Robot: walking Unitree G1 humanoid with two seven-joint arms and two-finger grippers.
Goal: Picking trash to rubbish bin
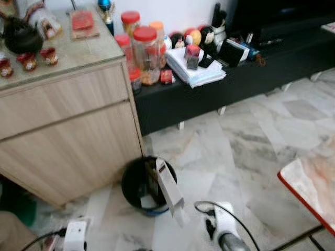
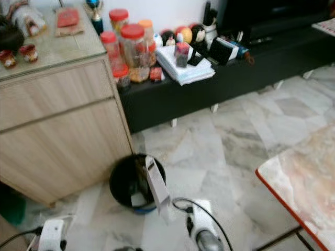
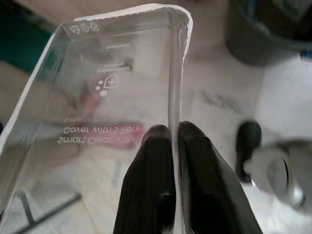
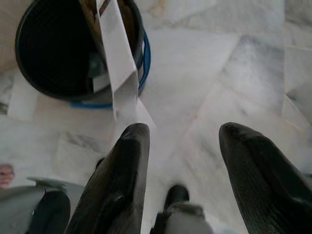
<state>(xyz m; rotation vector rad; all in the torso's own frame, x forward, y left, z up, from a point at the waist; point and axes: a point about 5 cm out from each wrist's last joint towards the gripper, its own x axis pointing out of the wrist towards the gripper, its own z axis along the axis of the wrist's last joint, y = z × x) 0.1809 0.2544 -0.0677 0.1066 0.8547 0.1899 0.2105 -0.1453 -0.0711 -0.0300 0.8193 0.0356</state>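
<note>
A black rubbish bin stands on the marble floor by the corner of a wooden cabinet. A long white folded carton strip leans out over the bin's near rim. In the right wrist view my right gripper is open just short of the strip's lower end, with nothing between its fingers; the bin lies beyond. My left gripper is shut on the edge of a clear plastic package with printed lettering. It holds the package low, off to the left of the bin.
The wooden cabinet rises just left of the bin. A low black bench with jars and papers runs along the back wall. A red-edged tabletop juts in at the right. Open marble floor lies between them.
</note>
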